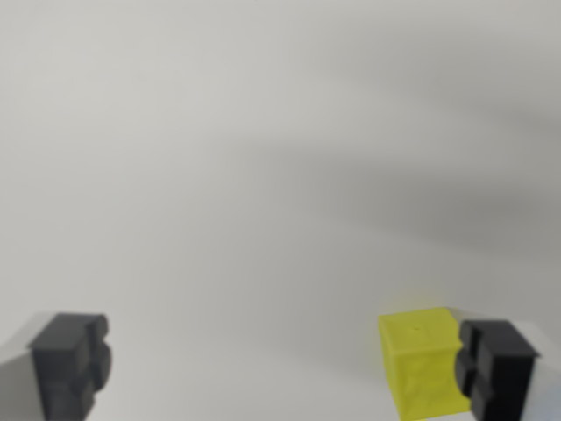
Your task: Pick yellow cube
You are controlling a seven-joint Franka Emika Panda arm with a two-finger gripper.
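Note:
A small yellow cube (423, 360) sits on the pale surface at the lower right of the wrist view. My gripper (280, 368) is open, its two dark fingertips (72, 360) spread wide near the bottom corners. The cube lies between the fingers but hard against the inner side of the right fingertip (495, 364), which hides its right edge. The left fingertip is far from the cube. Whether the right fingertip touches the cube I cannot tell.
A plain whitish table surface (263, 175) fills the view, with soft grey shadows running across the upper right.

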